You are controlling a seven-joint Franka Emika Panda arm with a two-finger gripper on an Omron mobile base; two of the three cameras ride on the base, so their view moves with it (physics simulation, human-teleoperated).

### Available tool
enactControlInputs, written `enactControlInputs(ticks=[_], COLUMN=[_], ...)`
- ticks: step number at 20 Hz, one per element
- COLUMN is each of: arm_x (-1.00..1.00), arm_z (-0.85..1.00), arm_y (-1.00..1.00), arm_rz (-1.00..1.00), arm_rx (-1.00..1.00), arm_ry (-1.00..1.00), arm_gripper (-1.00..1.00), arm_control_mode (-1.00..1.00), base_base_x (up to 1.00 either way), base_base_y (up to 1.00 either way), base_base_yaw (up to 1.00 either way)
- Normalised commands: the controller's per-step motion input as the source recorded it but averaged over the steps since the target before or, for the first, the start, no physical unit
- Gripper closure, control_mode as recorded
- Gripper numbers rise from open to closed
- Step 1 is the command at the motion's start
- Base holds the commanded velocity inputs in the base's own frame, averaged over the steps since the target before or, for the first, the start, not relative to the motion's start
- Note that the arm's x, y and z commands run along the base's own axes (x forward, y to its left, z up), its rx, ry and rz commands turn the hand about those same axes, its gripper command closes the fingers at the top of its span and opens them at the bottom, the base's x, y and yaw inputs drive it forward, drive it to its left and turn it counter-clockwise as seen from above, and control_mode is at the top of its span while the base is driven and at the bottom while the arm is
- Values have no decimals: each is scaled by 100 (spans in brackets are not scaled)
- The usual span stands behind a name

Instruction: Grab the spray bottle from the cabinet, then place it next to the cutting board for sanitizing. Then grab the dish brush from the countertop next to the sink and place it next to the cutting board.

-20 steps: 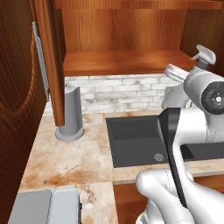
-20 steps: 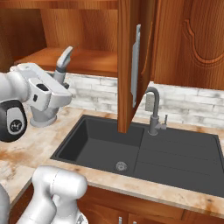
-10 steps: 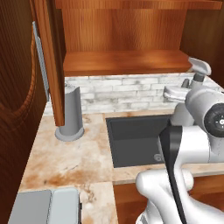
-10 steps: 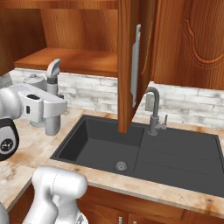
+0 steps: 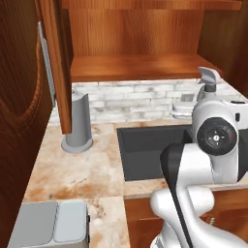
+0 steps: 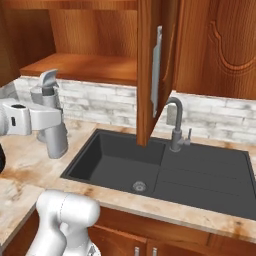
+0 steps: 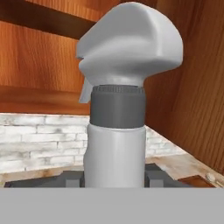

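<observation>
The cabinet [image 6: 100, 55] is the biggest thing before me: reddish-brown wood, its door swung open with a long silver bar handle [image 6: 157, 70] on the edge, and a wooden shelf [image 5: 140, 65] inside. Under it a band of whitish brick tiles [image 6: 220, 117] runs along the wall.

Below that lies the countertop [image 5: 72, 169], beige with rust-brown blotches. Set into it is the sink [image 6: 165, 172], a dark-grey basin with a round drain [image 6: 139, 187] and a grey curved faucet [image 6: 176, 125] at its back edge.

At the lower left of the left base view a pale grey appliance [image 5: 48, 227] sits on the counter. Farther back, just under the open door, a plain grey cylinder [image 5: 77, 123] stands upright on a round foot.

My gripper [image 7: 114, 178] is closed narrow around the spray bottle [image 7: 117, 109]; the dark fingertips [image 7: 70, 178] press against either side of its light-grey body. The bottle stands upright in my hold, out of the cabinet and off the shelf, raised in front of the counter and the sink. Its dark-grey collar and pale trigger head rise above my hand, which the right base view shows in front of the grey cylinder.
</observation>
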Motion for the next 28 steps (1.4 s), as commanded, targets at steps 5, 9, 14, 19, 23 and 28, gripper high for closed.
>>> enactControlInputs(ticks=[5, 9, 14, 19, 23, 28], arm_x=[0, 0, 0, 0, 0, 0], arm_z=[0, 0, 0, 0, 0, 0], arm_y=[0, 0, 0, 0, 0, 0], arm_rz=[0, 0, 0, 0, 0, 0], arm_rx=[0, 0, 0, 0, 0, 0], arm_ry=[0, 0, 0, 0, 0, 0], arm_gripper=[100, 100, 100, 100, 100, 100], arm_control_mode=[100, 100, 100, 100, 100, 100], base_base_x=[-100, -98, -29, -21, -20, 10], base_base_y=[-2, -55, -100, -100, -100, -84], base_base_yaw=[0, 0, 5, 8, 6, 7])
